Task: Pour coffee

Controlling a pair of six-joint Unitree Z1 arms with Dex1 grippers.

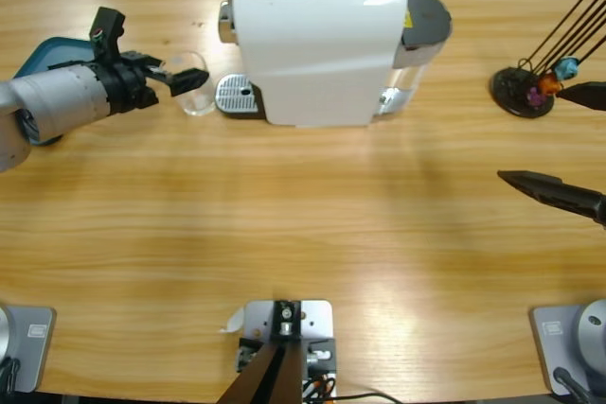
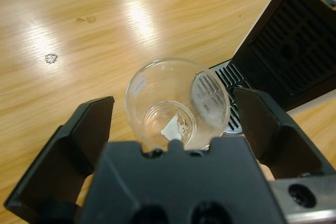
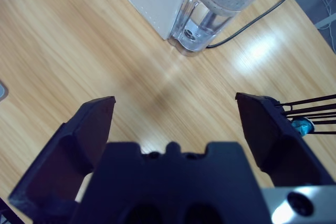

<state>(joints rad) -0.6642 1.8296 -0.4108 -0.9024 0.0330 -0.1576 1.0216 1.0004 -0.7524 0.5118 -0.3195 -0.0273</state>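
Observation:
A clear empty glass cup [image 1: 198, 97] stands on the table just left of the white coffee machine [image 1: 317, 44], beside its metal drip tray [image 1: 237, 95]. My left gripper [image 1: 186, 79] comes in from the left and is open. In the left wrist view the glass [image 2: 157, 109] sits between the spread jaws of the left gripper [image 2: 173, 99], touching neither, with the drip tray [image 2: 231, 98] right behind it. My right gripper [image 1: 530, 132] is open at the right edge, holding nothing. The right wrist view shows my right gripper [image 3: 176, 100] over bare wood.
The machine's water tank [image 1: 423, 30] with a dark lid sits at its right side, and also shows as the tank [image 3: 215, 9] with a cable. A black wire stand [image 1: 524, 92] with small coloured capsules stands far right. A teal tray [image 1: 43, 52] lies under the left arm.

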